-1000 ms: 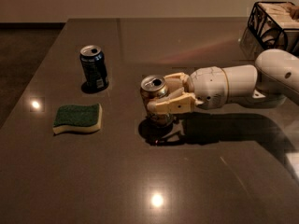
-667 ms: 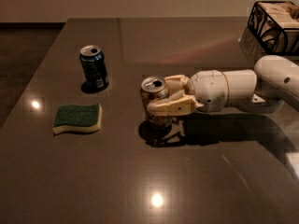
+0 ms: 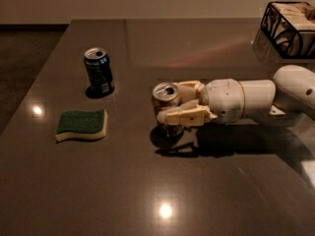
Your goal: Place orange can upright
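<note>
**Can upright, gripper opening around it**

Hardly anything has moved since a second ago: the orange can [image 3: 166,92] and the gripper [image 3: 174,103] around it have crept a shade to the right and toward the near edge, while everything else stays put.

At the far left of the dark surface [image 3: 147,191] lies a green sponge [image 3: 81,124], flat, with its pale underside showing along the near edge. Just behind it stands a blue can [image 3: 99,73], upright with its opened top facing up. Both sit well apart from the work, so they look like bystanders rather than obstacles.

In the middle is the orange can, upright with its silver top toward the ceiling and its shadow pooled directly under its base. From where I stand I cannot tell whether the base is resting on the surface or hanging just above it.

The gripper reaches in from the right and is opening around the can, one finger across the near side and the other behind it. That sideways reach looks chosen to keep the can vertical while it is set down. The white arm [image 3: 246,100] stretches low and nearly level behind it, which suits a placement at this height.

A black wire basket [image 3: 288,28] sits in the far right corner, clear of the arm.

By my judgement, the placing is almost done. What remains is to leave the can standing and back away without tipping it.
</note>
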Robot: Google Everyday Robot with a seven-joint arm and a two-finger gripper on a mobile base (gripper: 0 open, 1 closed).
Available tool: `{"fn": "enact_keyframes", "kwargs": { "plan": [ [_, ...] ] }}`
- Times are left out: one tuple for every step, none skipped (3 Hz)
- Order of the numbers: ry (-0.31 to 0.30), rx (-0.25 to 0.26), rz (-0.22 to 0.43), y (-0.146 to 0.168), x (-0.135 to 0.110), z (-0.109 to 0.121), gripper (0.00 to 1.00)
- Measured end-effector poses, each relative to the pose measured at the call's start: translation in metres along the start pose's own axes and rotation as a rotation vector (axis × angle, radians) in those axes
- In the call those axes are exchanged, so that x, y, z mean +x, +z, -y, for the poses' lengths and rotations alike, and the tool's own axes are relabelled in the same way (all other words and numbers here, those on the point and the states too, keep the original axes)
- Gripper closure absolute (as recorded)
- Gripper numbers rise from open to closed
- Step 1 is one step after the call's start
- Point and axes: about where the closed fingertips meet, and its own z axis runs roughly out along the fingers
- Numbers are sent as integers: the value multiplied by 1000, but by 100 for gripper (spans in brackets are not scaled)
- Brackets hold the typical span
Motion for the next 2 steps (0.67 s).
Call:
{"fn": "enact_keyframes", "kwargs": {
  "plan": [
    [-8, 10, -4, -2, 2, -2, 0],
    [-8, 10, -4, -1, 2, -2, 0]
  ]
}}
